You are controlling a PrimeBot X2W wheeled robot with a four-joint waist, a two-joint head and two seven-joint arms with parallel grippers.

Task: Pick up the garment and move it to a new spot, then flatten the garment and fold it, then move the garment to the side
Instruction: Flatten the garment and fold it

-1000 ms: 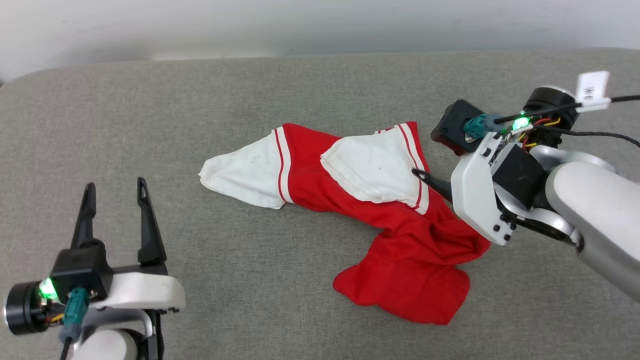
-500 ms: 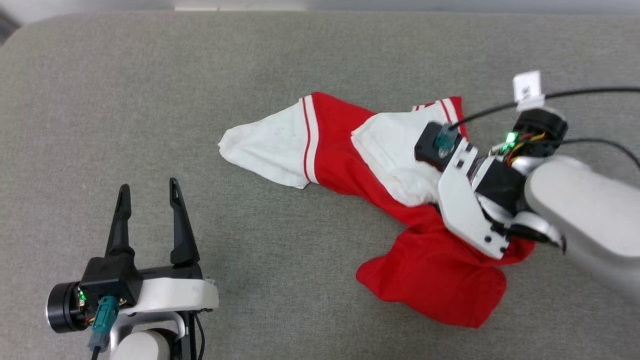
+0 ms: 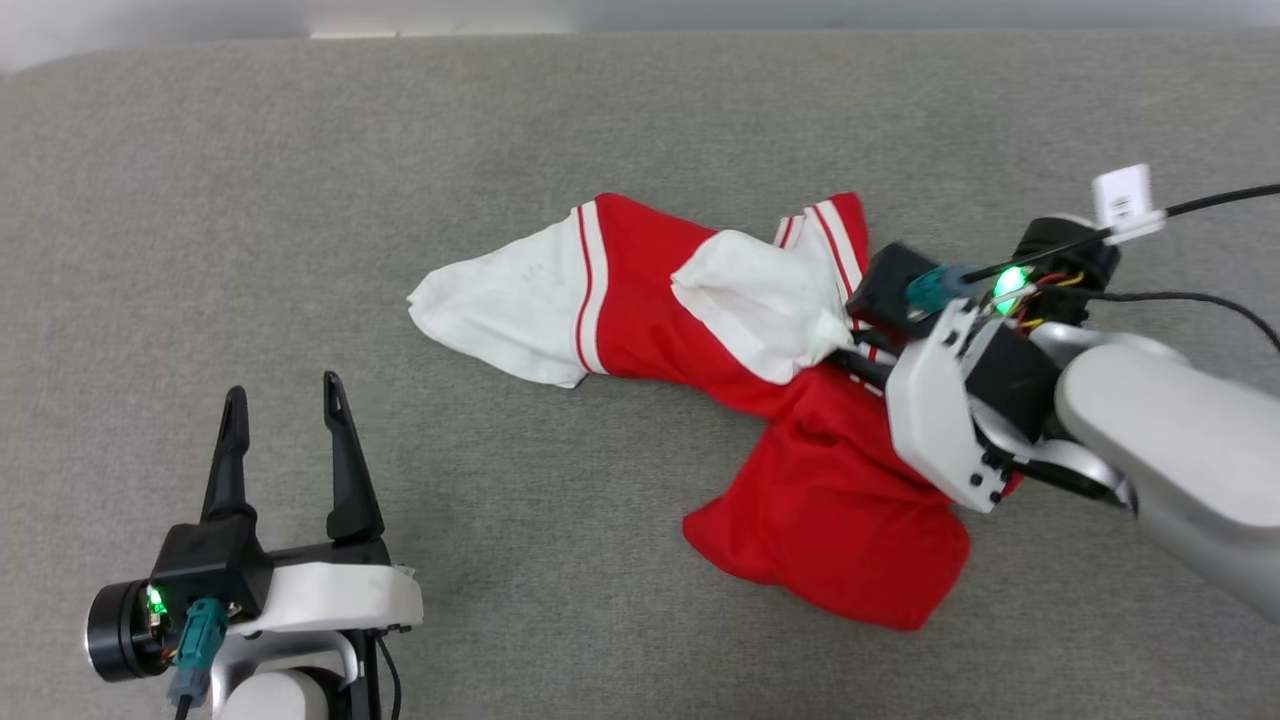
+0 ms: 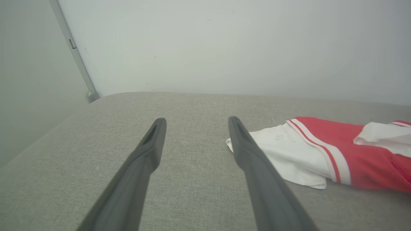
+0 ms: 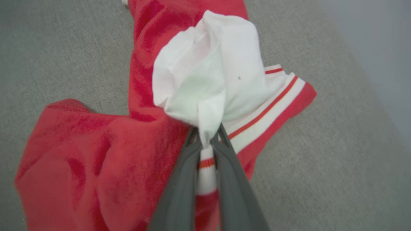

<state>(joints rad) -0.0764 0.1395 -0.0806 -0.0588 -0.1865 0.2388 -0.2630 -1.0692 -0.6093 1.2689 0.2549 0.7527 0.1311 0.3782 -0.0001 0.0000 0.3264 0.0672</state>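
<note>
right tool [image 5: 207,131] pinching garment [image 3: 640,320] by white sleeve, forearm slanting in from right, left tool [image 3: 283,390] spread wide

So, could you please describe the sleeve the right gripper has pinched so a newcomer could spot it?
On the grey cushion lies a crumpled red garment. Its white sleeve at the right gripper is the one. Unlike the flat far sleeve, it is bunched and clamped between the fingers.

Pale grey forearms [image 3: 1170,430] meet white wrist shells [image 3: 935,420] with dark screws [image 3: 986,460]. The left gripper [image 3: 283,390] has two long, tapering black fingers [image 3: 345,480], a black camera block [image 3: 210,560], a teal plug [image 3: 200,625] and a green light [image 3: 155,600]. The right wrist's black cable [image 3: 1220,200] bears what seems a white tag [image 3: 1122,192].
</note>
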